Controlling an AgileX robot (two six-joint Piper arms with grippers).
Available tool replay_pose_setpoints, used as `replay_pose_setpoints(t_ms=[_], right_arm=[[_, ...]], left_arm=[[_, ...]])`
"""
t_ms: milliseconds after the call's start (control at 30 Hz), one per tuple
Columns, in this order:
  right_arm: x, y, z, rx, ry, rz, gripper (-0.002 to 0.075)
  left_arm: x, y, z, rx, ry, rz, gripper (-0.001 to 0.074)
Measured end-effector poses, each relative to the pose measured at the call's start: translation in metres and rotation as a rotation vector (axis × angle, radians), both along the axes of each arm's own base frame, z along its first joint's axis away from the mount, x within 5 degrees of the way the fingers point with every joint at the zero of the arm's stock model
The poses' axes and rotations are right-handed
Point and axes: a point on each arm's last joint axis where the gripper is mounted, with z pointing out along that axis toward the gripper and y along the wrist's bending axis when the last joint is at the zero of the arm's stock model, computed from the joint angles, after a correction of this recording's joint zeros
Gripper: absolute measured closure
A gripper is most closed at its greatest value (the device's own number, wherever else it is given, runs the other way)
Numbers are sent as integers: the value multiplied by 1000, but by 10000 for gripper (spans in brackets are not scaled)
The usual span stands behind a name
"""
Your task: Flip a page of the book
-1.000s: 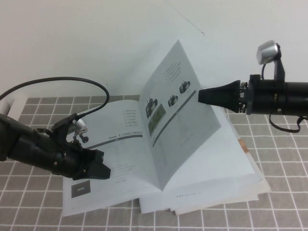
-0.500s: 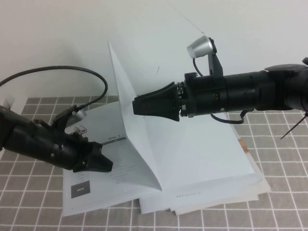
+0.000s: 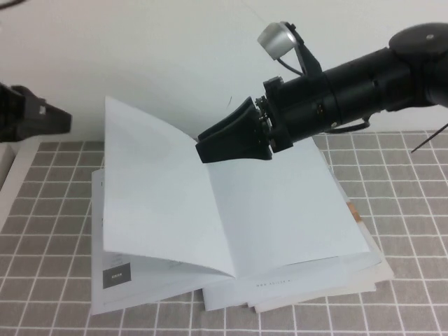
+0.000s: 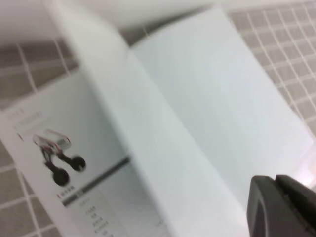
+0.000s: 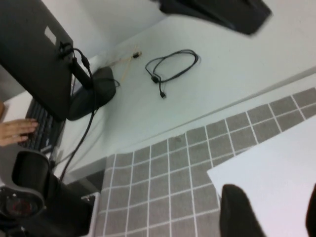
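Note:
The book (image 3: 294, 210) lies open on the grey tiled mat (image 3: 413, 231). The page (image 3: 161, 203) has swung over to the left, blank back up, and still bows a little above the left stack. My right gripper (image 3: 227, 145) is open and hangs over the page's far edge near the spine. In the right wrist view its fingers (image 5: 239, 215) straddle the white sheet (image 5: 276, 168). My left gripper (image 3: 52, 119) is raised at the far left, clear of the book. In the left wrist view its fingers (image 4: 281, 207) look shut and empty above the book (image 4: 212, 89).
A printed left-hand page with a white-and-black robot (image 4: 59, 153) and a dark box (image 3: 117, 277) peeks from under the turned page. Loose sheets (image 3: 364, 276) stick out under the book's right corner. A cable (image 5: 173, 66) lies on the white table beyond the mat.
The right gripper swept left and pushed the page from upright over to the left side, blank back up. The left arm lifted off the left page and withdrew up and left.

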Motion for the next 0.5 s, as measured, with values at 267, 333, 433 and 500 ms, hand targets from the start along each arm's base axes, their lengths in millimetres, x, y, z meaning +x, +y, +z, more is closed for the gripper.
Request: replay_pose_setpoints(t_ms=[267, 333, 433, 500], right_arm=[[-3, -14, 52, -256, -126, -47, 685], [-5, -22, 71, -308, -160, -94, 708], [-11, -43, 105, -393, -230, -208, 722], [-22, -61, 126, -450, -272, -293, 726]], left_arm=[[-69, -6, 62, 99, -243, 4, 738], [-79, -7, 66, 117, -266, 8, 738], [-101, -12, 67, 134, -293, 5, 738], [-118, -18, 65, 145, -316, -17, 738]])
